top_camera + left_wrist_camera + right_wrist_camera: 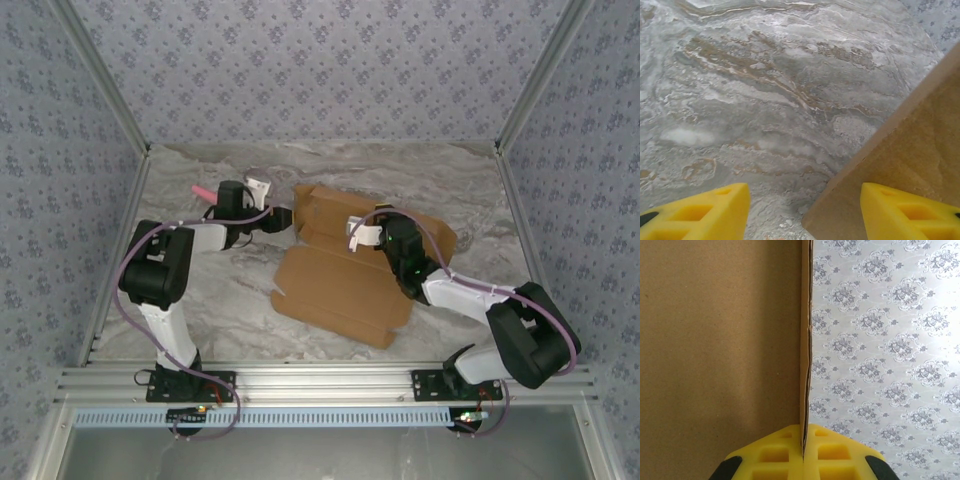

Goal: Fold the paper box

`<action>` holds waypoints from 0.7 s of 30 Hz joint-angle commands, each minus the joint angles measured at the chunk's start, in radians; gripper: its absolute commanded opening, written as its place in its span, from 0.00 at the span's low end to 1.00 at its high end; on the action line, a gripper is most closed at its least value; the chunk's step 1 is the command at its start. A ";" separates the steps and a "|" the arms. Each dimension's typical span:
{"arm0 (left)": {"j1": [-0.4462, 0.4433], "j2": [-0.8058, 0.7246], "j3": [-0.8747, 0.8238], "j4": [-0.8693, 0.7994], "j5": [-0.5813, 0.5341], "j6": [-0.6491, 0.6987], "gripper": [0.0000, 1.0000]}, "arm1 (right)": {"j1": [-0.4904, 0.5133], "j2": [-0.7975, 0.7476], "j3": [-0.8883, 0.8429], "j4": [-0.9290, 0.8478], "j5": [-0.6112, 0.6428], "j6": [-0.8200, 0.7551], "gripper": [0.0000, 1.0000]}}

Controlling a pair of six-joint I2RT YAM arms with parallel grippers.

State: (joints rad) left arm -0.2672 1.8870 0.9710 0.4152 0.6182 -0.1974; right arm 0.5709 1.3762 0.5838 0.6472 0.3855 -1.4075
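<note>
**Clamped: paper box [335,290] in right end effector [803,452]**

The box lies central on the desk [230,310], 1 raised panel edge pinched. At its 10 o'clock the left end effector [805,215] stands open, a cardboard corner between its fingers [910,212].

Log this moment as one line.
left claw: open, at box corner | right claw: shut on box panel edge | fold: unfinished

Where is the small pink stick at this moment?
In the top view, the pink stick lies on the far left part of the table, just left of the left arm's wrist, apart from the paper box.
</note>
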 commanded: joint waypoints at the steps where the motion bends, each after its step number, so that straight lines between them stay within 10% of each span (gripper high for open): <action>1: -0.009 0.016 -0.013 0.079 0.060 0.038 0.60 | -0.005 0.004 -0.017 0.031 -0.016 -0.020 0.00; 21: -0.076 0.006 0.019 -0.050 0.077 0.205 0.58 | -0.011 0.000 -0.010 -0.003 -0.031 -0.006 0.00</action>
State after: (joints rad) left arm -0.3321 1.8893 0.9611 0.3981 0.6872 -0.0441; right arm 0.5602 1.3773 0.5800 0.6472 0.3775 -1.4071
